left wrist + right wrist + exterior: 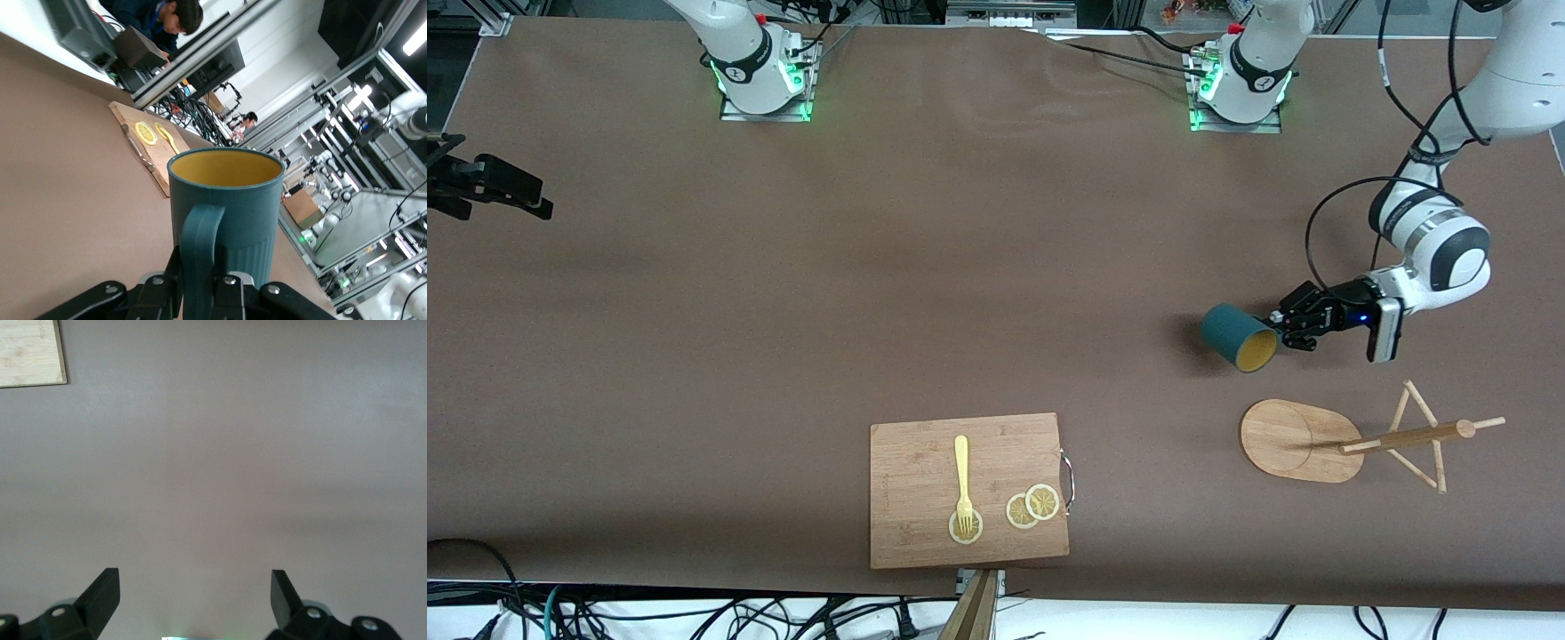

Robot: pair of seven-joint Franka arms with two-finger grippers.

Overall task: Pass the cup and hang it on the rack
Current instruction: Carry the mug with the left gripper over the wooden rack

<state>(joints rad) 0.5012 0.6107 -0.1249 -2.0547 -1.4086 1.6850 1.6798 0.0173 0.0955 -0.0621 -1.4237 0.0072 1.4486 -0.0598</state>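
The cup (1236, 335), dark teal outside and mustard-yellow inside, hangs in the air over the bare table (783, 311) toward the left arm's end. It lies on its side: in the front view its long axis runs roughly level, slanting a little, with the open yellow mouth turned toward the front camera and toward the rack, and the closed bottom pointing toward the middle of the table. Its shadow falls on the table just under it.

In the left wrist view the cup's (227, 200) small teal handle (200, 257) faces the camera and runs down between the black fingers. The left hand (1288, 331) is clenched on the cup at that handle, beside the rim, and the left arm reaches in from the table's edge.

The rack (1303, 440) stands on the table nearer to the front camera than the cup and apart from it. Its oval bamboo base is seen nearly flat-on; its round post (1405, 437) appears to slant away toward the left arm's end of the table, with thin crossed pegs (1423, 436) near its top.

The wooden cutting board (967, 489) lies near the front edge, about mid-table, well apart from the rack. On it are a pale yellow fork (962, 476), its tines over one lemon slice (966, 526), and two overlapping lemon slices (1032, 507) beside the board's metal handle (1067, 480).

The right hand (489, 182) waits at the right arm's end, released, its fingers (100, 597) spread wide over bare table.
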